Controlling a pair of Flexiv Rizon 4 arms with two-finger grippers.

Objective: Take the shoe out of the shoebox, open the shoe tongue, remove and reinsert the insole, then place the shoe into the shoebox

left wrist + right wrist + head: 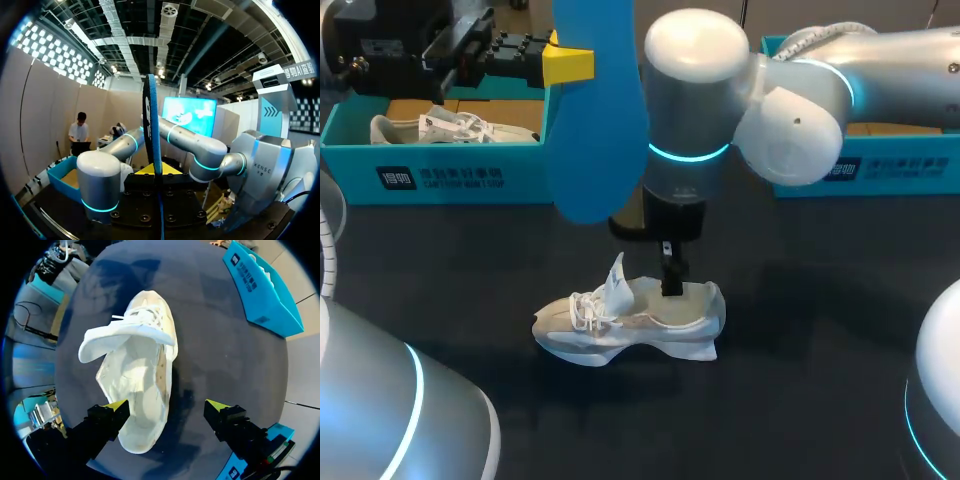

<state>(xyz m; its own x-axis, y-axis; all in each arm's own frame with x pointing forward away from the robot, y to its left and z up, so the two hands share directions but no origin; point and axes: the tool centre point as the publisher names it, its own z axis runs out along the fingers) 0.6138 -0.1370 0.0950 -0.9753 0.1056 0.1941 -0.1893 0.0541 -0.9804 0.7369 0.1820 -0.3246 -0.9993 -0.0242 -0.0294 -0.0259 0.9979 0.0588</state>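
Observation:
A white shoe (pixel 630 322) lies on its sole on the dark table, tongue pulled up. My right gripper (pixel 672 285) hangs straight down over its heel. In the right wrist view the right gripper (pixel 167 409) is open, one finger (pixel 107 417) over the heel of the shoe (pixel 142 375), the other over bare table. The shoe's inside shows pale lining. High above the table my left gripper (pixel 570 62) is shut on the blue insole (pixel 595 120), which hangs down. The left wrist view shows the insole (pixel 152 130) edge-on, rising from the left gripper (pixel 159 172).
A teal shoebox (pixel 440 175) at the back left holds another white shoe (pixel 450 128). A second teal box (pixel 890 168) stands at the back right, partly hidden by my right arm. In the right wrist view a teal box (pixel 265 295) lies beyond the shoe.

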